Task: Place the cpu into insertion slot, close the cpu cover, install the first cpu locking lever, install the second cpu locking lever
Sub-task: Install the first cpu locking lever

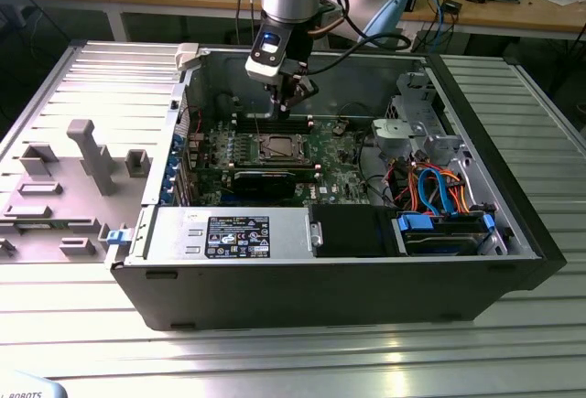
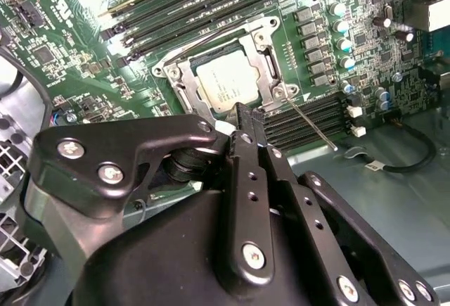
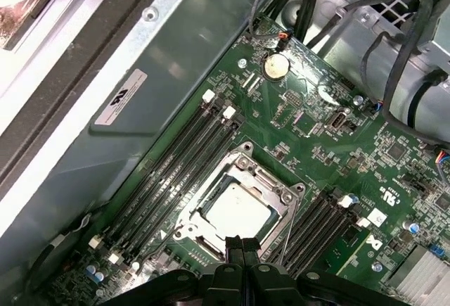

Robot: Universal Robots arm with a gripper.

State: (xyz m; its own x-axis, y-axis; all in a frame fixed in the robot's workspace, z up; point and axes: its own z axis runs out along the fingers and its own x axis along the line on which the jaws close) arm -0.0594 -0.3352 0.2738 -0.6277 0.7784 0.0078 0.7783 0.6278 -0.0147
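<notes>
I see the cpu (image 2: 225,84), a dull silver square, seated in the insertion slot (image 1: 265,148), with the cpu cover (image 2: 269,67) flat around it. My gripper (image 3: 239,243), fingers pressed together and empty, hangs at the slot's twelve o'clock in the exterior view.

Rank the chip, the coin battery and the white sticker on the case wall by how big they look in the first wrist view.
1. chip
2. white sticker
3. coin battery
The sticker is long but narrow, so its place just behind the chip is the less sure call. The battery is plainly the smallest.
</notes>
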